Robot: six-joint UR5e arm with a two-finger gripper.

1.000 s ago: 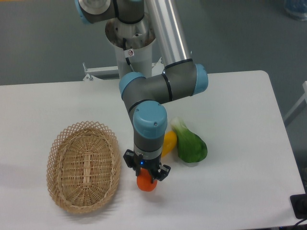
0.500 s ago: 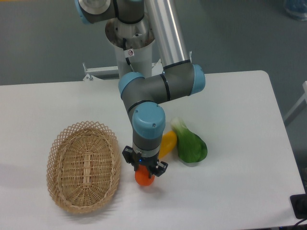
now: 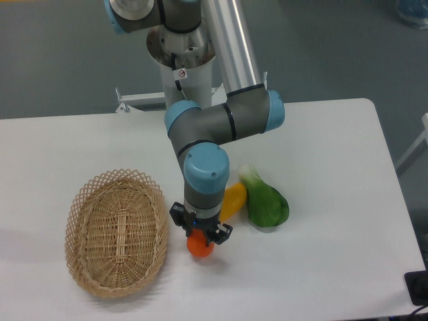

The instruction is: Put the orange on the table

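Moved since a second ago: gripper (image 3: 200, 235) and orange (image 3: 199, 247), both shifted slightly toward the wicker basket (image 3: 116, 231).
Gripper: pointing down, fingers closed on the orange's upper part.
Orange: low over the table (image 3: 334, 174), just beside the basket's right rim; contact with the tabletop cannot be told.
Yellow fruit (image 3: 235, 198), green vegetable (image 3: 265, 200): touching, further right of the basket.

Fixed single view from high at the table (image 3: 334, 167) front edge, facing the arm base, apparently mid-range.

Grey-green floor (image 3: 60, 60) behind, a pale frame (image 3: 137, 100) at its edge.
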